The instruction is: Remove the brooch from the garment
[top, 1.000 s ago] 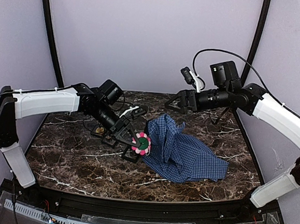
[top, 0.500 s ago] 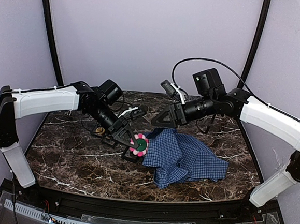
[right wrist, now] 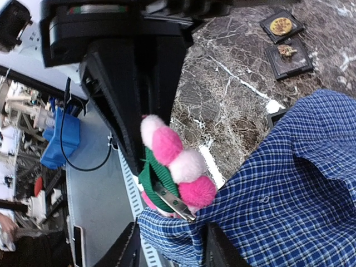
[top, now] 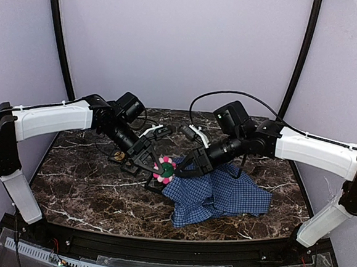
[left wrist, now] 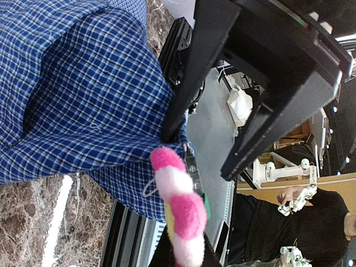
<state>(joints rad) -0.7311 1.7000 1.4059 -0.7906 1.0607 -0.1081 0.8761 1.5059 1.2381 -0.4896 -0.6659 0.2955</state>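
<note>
The brooch (top: pixel 166 168), a ring of pink and white pompoms around a green centre, is held above the table by my left gripper (top: pixel 161 169), which is shut on it. Its metal clip (right wrist: pixel 173 201) still bites the edge of the garment (top: pixel 223 189), a blue check shirt that trails down to the right. My right gripper (top: pixel 187 169) has come in just right of the brooch. In the right wrist view its fingers (right wrist: pixel 127 250) are open around the cloth's edge (right wrist: pixel 169 236) under the clip. In the left wrist view the brooch (left wrist: pixel 181 203) hangs by the garment (left wrist: pixel 83 100).
A black tray (right wrist: pixel 285 41) with small ornaments in its slots lies on the marble table (top: pixel 87 194) below the left arm. The right arm's cable (top: pixel 231 97) loops above it. Curved black posts and grey walls close off the back and the sides.
The right arm swung down and left from the back right to the garment beside the brooch, and its jaws are still open at the cloth. The cloth's raised peak sagged. The left arm held still.
</note>
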